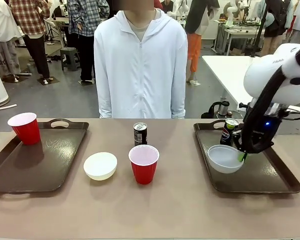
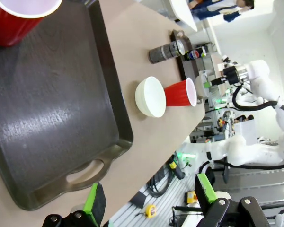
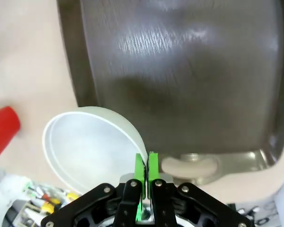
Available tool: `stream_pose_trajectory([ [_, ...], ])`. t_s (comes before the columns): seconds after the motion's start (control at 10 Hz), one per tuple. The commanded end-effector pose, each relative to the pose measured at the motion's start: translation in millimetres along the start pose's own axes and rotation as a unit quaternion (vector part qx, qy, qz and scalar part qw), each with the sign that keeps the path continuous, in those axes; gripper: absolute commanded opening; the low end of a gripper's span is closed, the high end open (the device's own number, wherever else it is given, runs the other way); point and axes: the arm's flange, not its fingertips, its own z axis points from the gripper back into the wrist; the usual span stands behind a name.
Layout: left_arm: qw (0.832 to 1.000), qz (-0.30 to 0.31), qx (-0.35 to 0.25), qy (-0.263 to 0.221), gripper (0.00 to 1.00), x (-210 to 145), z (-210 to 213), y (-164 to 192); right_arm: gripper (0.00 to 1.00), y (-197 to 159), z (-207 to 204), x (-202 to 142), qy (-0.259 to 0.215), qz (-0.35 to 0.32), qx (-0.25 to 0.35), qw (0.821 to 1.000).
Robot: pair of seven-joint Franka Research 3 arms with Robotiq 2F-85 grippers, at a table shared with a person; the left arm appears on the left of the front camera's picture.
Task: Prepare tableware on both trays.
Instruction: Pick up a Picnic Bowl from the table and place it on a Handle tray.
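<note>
Right hand (image 3: 145, 165) pinches the rim of the pale bowl (image 3: 87, 146) overlapping the tray (image 3: 180, 71).

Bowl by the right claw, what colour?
The bowl is plain pale grey-white; the front view shows it best.

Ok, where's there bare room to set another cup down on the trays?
Left tray: bare everywhere but its far-left corner, where a red cup stands. Right tray: bare on its right half; its left side is crowded with a can, the pale bowl and the right hand pinching that bowl's rim.
</note>
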Motion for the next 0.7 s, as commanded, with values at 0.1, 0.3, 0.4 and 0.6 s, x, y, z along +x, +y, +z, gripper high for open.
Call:
stream_pose_trajectory([
  [0.1,1.000,0.000,-0.007,-0.005,1.00,0,2,-1,0.00,-7,-18,12,-0.017,0.002,0.011,1.000],
  [0.3,1.000,0.000,-0.007,-0.005,1.00,0,2,-1,0.00,-17,-23,17,-0.015,-0.009,0.006,1.000],
  [0.4,1.000,0.000,-0.007,-0.005,1.00,0,2,-1,0.00,-23,-26,19,-0.016,-0.012,0.007,1.000],
  [0.6,1.000,0.000,-0.007,-0.005,1.00,0,2,-1,0.00,-25,-31,24,-0.007,-0.012,0.002,1.000],
])
